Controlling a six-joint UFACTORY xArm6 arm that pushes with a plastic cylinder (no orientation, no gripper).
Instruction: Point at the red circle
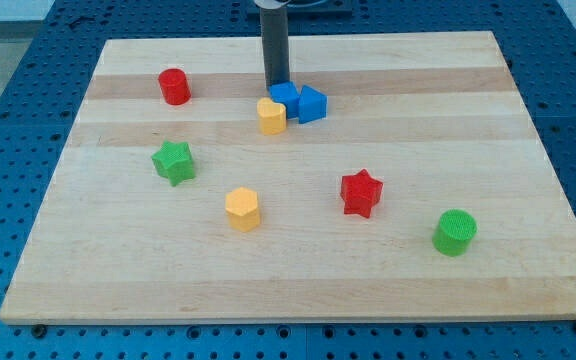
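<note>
i'm reading my tip (pixel 275 84) as sitting at the view's top centre, its plain rod end carrying nothing and seeming to touch the back of the blue block (pixel 284 97), though the exact contact is hard to tell. a second blue block (pixel 311 104) is sitting against that one on the view's right, and a yellow heart-like block (pixel 272 116) is sitting just below them. the red circle (pixel 174 86) is lying well apart toward the view's left, near the wooden board (pixel 528 250)'s top left. i'm judging the clean way is backing off the blue cluster toward the view's top first, then sliding left along that bare strip and stopping just beside the red circle without nudging it, as the green star (pixel 174 162) below it is lying off that path
</note>
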